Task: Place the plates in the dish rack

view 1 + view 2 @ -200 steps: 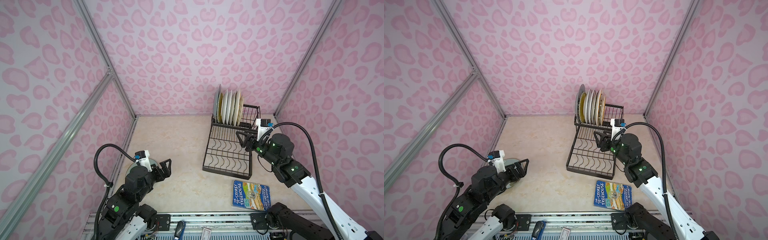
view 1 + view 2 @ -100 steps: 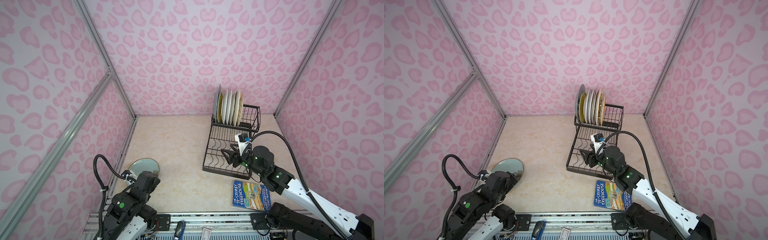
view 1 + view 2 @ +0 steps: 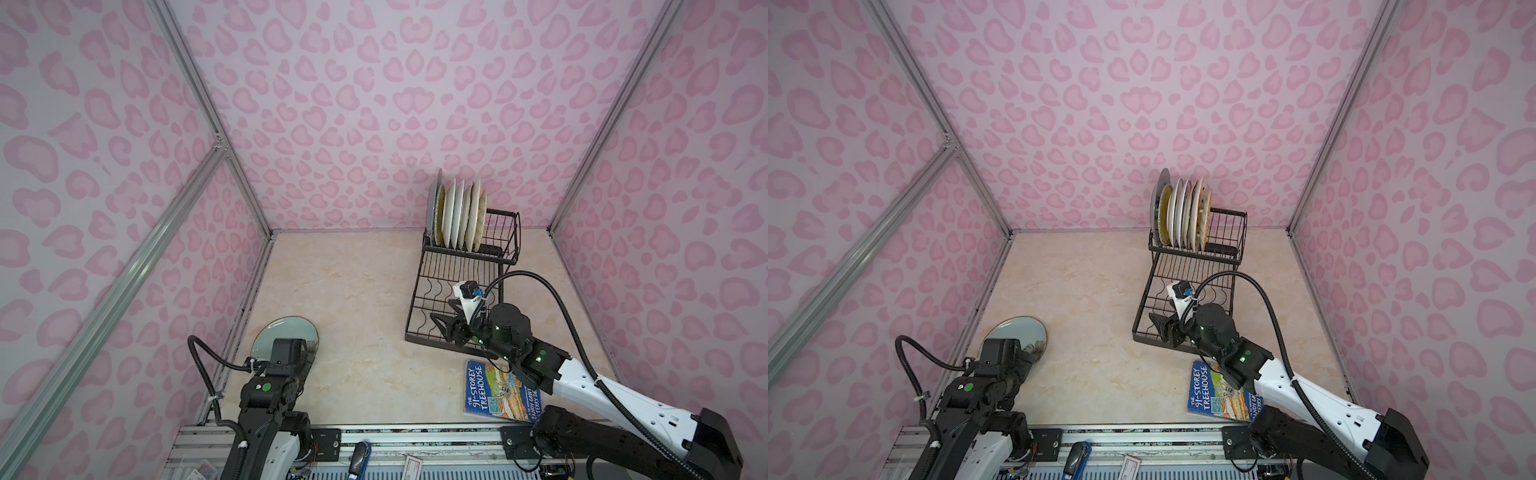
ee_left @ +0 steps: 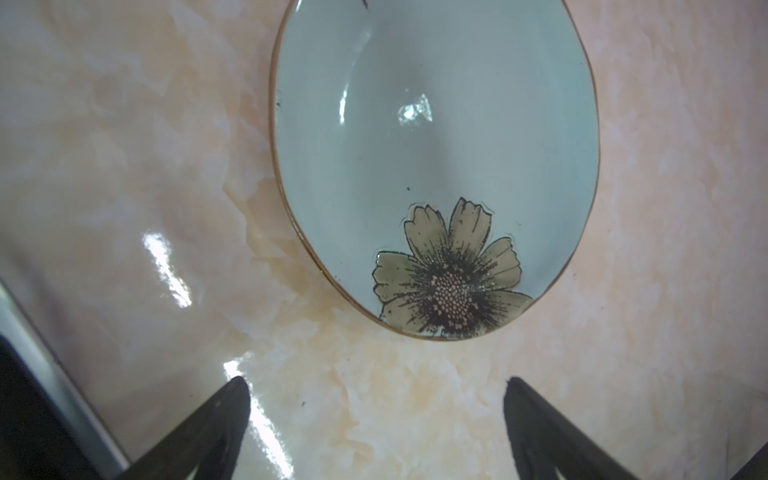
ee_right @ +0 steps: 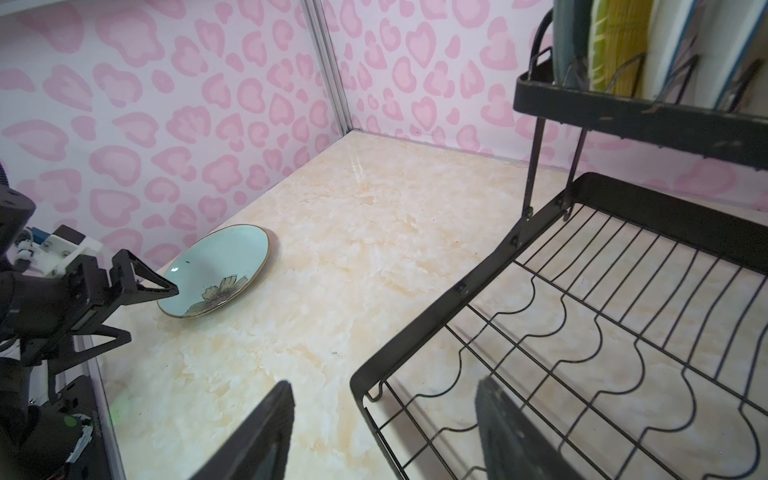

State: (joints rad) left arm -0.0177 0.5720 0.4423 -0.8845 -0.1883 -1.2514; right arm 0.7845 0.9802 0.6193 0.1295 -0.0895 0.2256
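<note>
A pale green plate with a flower [image 3: 284, 333] [image 3: 1017, 328] [image 4: 436, 145] [image 5: 216, 266] lies flat on the table near the left wall. My left gripper [image 4: 374, 386] [image 5: 151, 311] hangs open just short of its flowered rim, holding nothing. The black wire dish rack [image 3: 415, 291] [image 3: 1143, 291] [image 5: 457, 286] stands at the right. Several plates [image 3: 457, 216] [image 3: 1183, 216] [image 5: 615, 45] stand on edge in its raised basket. My right gripper [image 3: 442, 318] [image 3: 1158, 320] [image 5: 382, 386] is open and empty above the near left corner of the flat tray.
A blue paperback book [image 3: 498, 390] [image 3: 1217, 395] lies on the table in front of the rack, partly under my right arm. Pink patterned walls close the table in on three sides. A metal rail runs along the front edge.
My right arm has drawn back from the raised basket to the tray's near corner, its jaws widening. My left arm has pulled back and down, uncovering the green plate.
</note>
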